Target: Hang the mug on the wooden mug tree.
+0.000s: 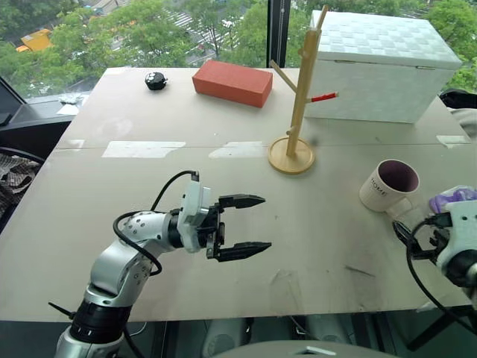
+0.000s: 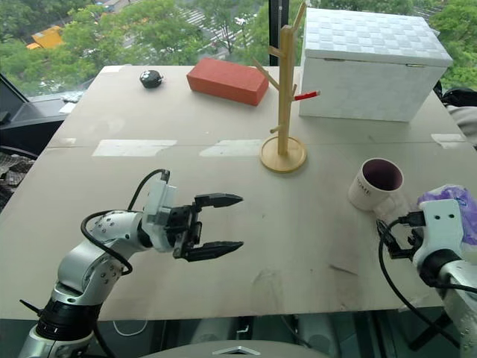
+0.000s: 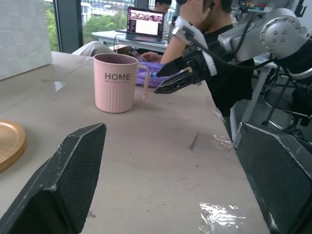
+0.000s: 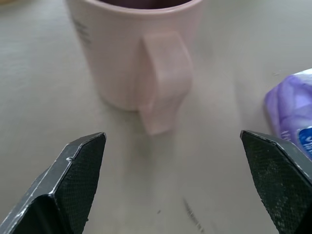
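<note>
R gripper (image 4: 173, 141) jaws wide, L gripper (image 1: 252, 224) jaws wide too, idle; pale pink ceramic "HOME" mug (image 1: 389, 185) at 12 o'clock of R: misaligned close may nudge handle, tipping it on bench (image 1: 149, 194).

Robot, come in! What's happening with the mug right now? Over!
Both grippers open: left gripper hovering, right gripper beside the mug's handle. Mug upright on table, unheld. Purple packet close by.

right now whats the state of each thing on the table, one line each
mug: upright on the table, empty, not hung, handle toward the right end effector
wooden mug tree: upright, pegs bare
white box: lid closed
red brick: lying flat
purple tissue packet: lying beside the mug
left end effector: open, holding nothing
right end effector: open, short of the mug handle
</note>
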You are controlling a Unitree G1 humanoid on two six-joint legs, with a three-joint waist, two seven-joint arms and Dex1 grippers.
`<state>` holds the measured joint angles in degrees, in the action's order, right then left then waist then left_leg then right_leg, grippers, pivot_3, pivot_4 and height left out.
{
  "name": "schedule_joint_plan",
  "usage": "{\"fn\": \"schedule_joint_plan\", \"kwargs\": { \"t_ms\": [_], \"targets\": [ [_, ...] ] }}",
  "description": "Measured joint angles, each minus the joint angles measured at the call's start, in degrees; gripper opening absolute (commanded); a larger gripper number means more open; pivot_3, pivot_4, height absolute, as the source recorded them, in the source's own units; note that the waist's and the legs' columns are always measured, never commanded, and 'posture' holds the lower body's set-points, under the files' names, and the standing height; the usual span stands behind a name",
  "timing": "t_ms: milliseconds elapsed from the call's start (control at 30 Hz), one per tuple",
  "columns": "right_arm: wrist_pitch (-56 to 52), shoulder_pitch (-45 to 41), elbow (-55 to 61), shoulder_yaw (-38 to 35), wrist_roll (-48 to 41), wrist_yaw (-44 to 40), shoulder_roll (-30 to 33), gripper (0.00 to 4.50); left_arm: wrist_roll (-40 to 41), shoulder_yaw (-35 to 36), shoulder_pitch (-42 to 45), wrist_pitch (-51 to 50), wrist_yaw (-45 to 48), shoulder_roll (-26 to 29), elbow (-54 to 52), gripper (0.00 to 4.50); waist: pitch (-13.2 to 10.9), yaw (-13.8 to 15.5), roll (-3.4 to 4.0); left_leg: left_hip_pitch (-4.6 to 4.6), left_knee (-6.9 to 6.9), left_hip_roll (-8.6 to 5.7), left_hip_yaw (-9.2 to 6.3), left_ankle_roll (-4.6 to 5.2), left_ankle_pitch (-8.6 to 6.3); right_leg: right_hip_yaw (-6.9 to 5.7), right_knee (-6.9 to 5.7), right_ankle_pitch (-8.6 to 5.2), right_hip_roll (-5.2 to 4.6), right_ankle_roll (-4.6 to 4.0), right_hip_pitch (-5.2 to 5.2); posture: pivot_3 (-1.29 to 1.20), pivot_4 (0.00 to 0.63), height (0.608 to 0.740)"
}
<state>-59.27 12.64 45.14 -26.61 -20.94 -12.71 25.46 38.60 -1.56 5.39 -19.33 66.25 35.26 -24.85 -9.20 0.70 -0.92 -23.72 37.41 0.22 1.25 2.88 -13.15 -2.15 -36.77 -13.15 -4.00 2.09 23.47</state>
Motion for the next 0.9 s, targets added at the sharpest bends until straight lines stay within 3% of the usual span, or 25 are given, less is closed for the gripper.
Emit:
{"fn": "schedule_joint_plan", "kwargs": {
  "t_ms": [133,233,500,767,900],
  "targets": [
    [4.8,-3.4,-5.6,4.1,5.1,4.7,-2.2,4.48,0.0,-0.1,-1.4,-0.1,-0.5,0.1,-1.8,4.50,0.0,0.1,0.05,-0.05,-0.04,0.00,0.05,0.00,0.00,0.04,-0.01,0.04,0.20,-0.08,0.08,0.00,0.150,0.740],
    [8.2,-5.1,-9.3,6.0,7.4,6.3,-3.9,3.67,-0.1,-0.1,-1.3,0.0,-0.3,0.1,-1.4,4.50,0.0,0.2,0.04,-0.05,-0.03,0.00,0.04,0.00,0.00,0.05,-0.01,0.01,0.24,-0.02,0.07,0.00,0.150,0.740],
    [13.5,-7.1,-14.7,8.5,11.3,7.7,-4.8,0.04,-0.2,0.3,-2.6,0.9,-0.8,0.0,-1.3,4.50,0.0,0.1,0.05,-0.02,-0.03,0.02,0.10,0.00,0.00,0.12,-0.02,0.00,0.30,0.00,0.09,0.00,0.150,0.740],
    [18.4,-8.2,-16.0,8.6,11.1,3.3,-2.2,0.04,-0.4,0.5,-2.1,1.1,-2.9,-1.0,-1.2,4.50,0.0,0.1,0.05,-0.02,-0.01,0.03,0.13,0.01,0.01,0.19,-0.03,0.01,0.32,0.01,0.07,0.00,0.150,0.740],
    [21.9,-12.7,-18.1,8.1,5.6,-8.1,5.1,0.04,-0.1,4.7,-2.9,6.0,-6.6,-8.1,2.3,4.50,0.0,-0.5,0.10,0.06,0.00,0.05,0.30,0.02,0.00,0.25,-0.04,0.10,0.37,0.05,0.09,0.00,0.150,0.740]
  ]
}}
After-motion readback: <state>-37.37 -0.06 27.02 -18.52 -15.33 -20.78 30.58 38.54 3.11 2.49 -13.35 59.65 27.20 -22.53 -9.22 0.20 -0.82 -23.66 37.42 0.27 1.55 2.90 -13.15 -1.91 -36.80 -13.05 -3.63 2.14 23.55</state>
